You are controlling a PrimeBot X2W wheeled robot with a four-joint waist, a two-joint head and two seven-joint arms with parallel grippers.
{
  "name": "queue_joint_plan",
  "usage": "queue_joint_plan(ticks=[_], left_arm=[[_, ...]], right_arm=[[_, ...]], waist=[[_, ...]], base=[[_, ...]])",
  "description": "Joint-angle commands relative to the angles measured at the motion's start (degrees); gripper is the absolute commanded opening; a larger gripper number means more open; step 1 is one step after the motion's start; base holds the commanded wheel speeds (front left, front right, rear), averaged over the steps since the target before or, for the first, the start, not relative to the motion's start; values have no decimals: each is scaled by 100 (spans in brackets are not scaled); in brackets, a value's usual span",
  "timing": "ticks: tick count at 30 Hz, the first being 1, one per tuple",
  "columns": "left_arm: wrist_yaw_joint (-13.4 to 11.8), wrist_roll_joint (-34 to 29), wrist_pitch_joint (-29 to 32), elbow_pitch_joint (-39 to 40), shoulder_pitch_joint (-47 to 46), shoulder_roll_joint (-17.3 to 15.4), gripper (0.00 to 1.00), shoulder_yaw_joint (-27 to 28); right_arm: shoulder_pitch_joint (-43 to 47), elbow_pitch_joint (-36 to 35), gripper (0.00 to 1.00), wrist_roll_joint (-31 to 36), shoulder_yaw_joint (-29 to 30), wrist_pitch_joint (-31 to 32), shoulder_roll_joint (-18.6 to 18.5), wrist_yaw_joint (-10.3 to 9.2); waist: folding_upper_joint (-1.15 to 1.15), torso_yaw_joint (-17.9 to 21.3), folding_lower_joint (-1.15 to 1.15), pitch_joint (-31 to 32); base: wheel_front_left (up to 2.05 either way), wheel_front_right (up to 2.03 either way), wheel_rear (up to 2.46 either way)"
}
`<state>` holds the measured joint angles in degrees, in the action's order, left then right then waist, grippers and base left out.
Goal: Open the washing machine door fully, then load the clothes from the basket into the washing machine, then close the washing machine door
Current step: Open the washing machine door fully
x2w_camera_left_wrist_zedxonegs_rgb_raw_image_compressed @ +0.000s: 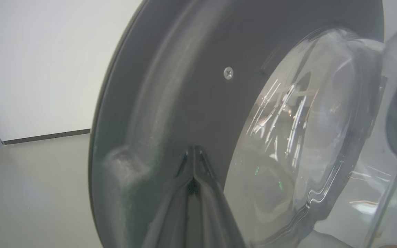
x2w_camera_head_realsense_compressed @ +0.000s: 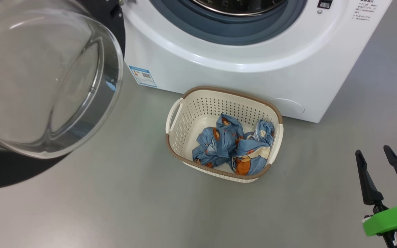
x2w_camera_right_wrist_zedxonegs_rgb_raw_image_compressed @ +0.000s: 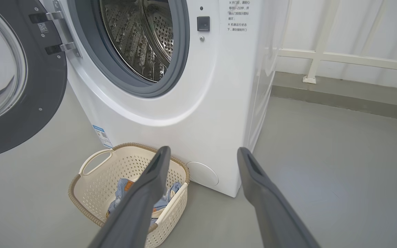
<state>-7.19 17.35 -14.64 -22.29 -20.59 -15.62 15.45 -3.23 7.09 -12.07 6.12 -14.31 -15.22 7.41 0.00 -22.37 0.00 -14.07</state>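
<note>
Dark-grey, long-fingered left gripper [x2w_camera_left_wrist_zedxonegs_rgb_raw_image_compressed: 193, 153]: jaws fully closed, fingers pressed together, nothing between them. Tips sit at the dark inner face of the large round black-rimmed washing machine door [x2w_camera_left_wrist_zedxonegs_rgb_raw_image_compressed: 184, 86], just beside its bulging clear glass bowl; can't tell whether they touch it. Matching right gripper [x2w_camera_head_realsense_compressed: 372, 152]: jaws spread wide, empty, hanging over the bare grey floor [x2w_camera_head_realsense_compressed: 115, 206] at the lower right of the head view, well apart from everything else. Small cream perforated brown-rimmed plastic basket [x2w_camera_head_realsense_compressed: 226, 90] stands on the floor just in front of the big white box-shaped front-loading washing machine [x2w_camera_head_realsense_compressed: 236, 75], below its opening. Light-blue clothes printed with orange-brown bears [x2w_camera_head_realsense_compressed: 233, 144] lie crumpled inside the basket in two bunches side by side, toward its near right corner. Door is swung out on its hinges to the robot's left, opening uncovered. Grey-blue rubber seal [x2w_camera_head_realsense_compressed: 226, 32] rings the opening, perforated steel drum [x2w_camera_right_wrist_zedxonegs_rgb_raw_image_compressed: 140, 38] behind it. Small blue label [x2w_camera_head_realsense_compressed: 142, 75] on the machine's lower left front corner. Beyond the machine's right side, a white rail [x2w_camera_right_wrist_zedxonegs_rgb_raw_image_compressed: 350, 60] runs along the wall.
</note>
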Motion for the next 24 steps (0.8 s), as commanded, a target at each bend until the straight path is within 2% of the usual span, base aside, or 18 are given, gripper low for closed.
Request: queue_joint_plan(ticks=[1,13,24], left_arm=[[32,-73,-35,-15,-288,-450,0,418],[556,-280,-36,-863,-900,-671,0,1203],[884,-547,-36,-1546,-1471,-846,0,1612]], right_arm=[[-153,-156,100,70,-160,-69,-127,8],[-369,-163,100,49,-166,-69,-204,8],[-542,-188,100,51,-186,-69,-343,8]], waist=[[0,38,0,-82],[0,124,0,-467],[0,154,0,-764]], base=[[0,0,0],[0,0,0],[0,0,0]])
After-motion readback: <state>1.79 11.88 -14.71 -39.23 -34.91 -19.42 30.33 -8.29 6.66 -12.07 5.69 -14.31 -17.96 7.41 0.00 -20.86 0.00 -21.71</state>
